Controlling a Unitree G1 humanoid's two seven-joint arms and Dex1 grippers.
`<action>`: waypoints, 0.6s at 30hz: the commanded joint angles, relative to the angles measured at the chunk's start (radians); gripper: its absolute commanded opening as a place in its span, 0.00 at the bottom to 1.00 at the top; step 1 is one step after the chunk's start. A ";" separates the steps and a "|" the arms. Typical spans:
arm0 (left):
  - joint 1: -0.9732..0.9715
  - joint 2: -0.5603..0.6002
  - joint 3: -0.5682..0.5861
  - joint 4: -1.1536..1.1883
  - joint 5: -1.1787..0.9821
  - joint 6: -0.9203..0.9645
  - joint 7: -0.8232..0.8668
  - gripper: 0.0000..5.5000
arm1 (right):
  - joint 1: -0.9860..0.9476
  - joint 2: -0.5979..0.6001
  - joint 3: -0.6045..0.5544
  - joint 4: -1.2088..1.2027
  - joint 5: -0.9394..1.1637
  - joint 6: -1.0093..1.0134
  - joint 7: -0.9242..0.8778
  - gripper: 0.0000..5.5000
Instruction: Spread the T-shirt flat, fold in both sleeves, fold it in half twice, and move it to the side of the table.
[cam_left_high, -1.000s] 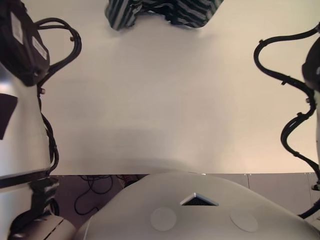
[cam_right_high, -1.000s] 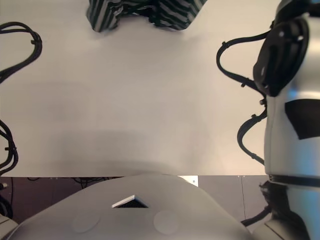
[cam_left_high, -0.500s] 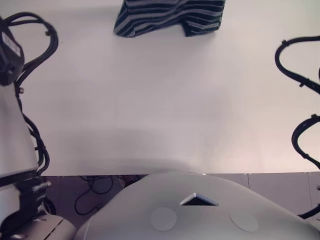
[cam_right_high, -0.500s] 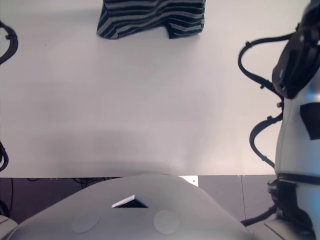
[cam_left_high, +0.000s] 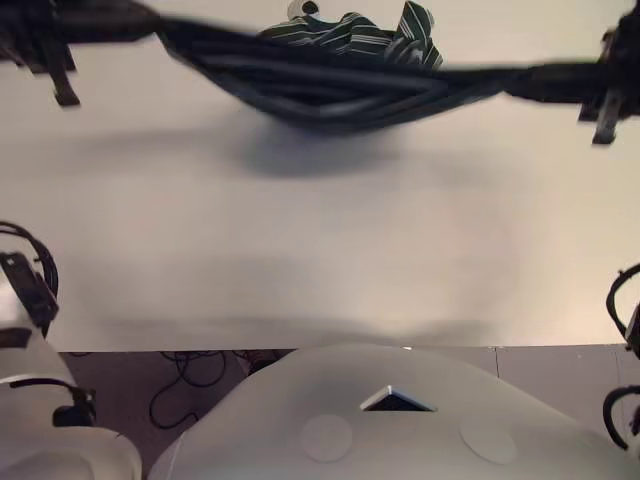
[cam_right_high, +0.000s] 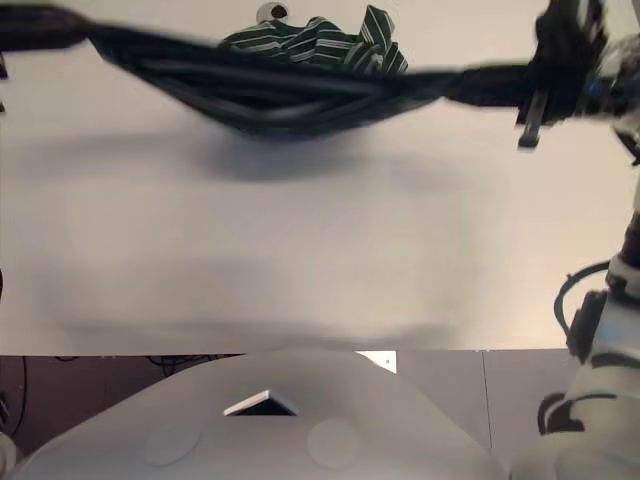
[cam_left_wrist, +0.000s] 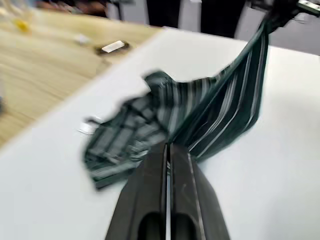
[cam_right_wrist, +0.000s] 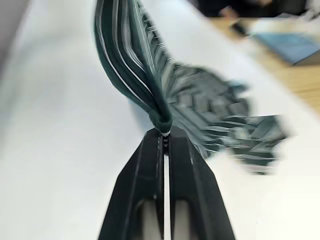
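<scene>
The dark green T-shirt with white stripes (cam_left_high: 340, 85) hangs stretched between my two grippers above the far part of the white table (cam_left_high: 320, 250). Its far part lies crumpled on the table (cam_left_high: 350, 35). My left gripper (cam_left_wrist: 168, 146) is shut on one edge of the T-shirt (cam_left_wrist: 220, 110) and shows at the far left of the left eye view (cam_left_high: 45, 40). My right gripper (cam_right_wrist: 164, 131) is shut on the opposite edge of the T-shirt (cam_right_wrist: 130, 55) and sits at the far right in the right eye view (cam_right_high: 560, 70).
The table's near edge (cam_left_high: 320, 347) runs across in front of me, with cables on the floor below it (cam_left_high: 190, 375). Beyond the table's far side stands a wooden surface (cam_left_wrist: 45, 60) with small items on it.
Both grippers have come down and back toward me, pulling the T-shirt taut in the air between them. It no longer hangs bunched at the table's far edge.
</scene>
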 joint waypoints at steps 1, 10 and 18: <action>0.487 0.167 0.098 -0.592 -0.069 0.107 -0.031 0.00 | 0.426 -0.191 0.001 -0.540 0.070 0.098 0.050 0.00; 1.033 0.191 -0.104 -0.733 0.221 -0.130 0.217 0.04 | 0.791 -0.194 0.276 -0.436 -0.340 -0.189 -0.215 0.06; 0.922 0.122 0.097 -0.638 -0.048 -0.098 0.201 0.13 | 0.768 -0.189 0.155 -0.507 -0.138 -0.132 -0.209 0.22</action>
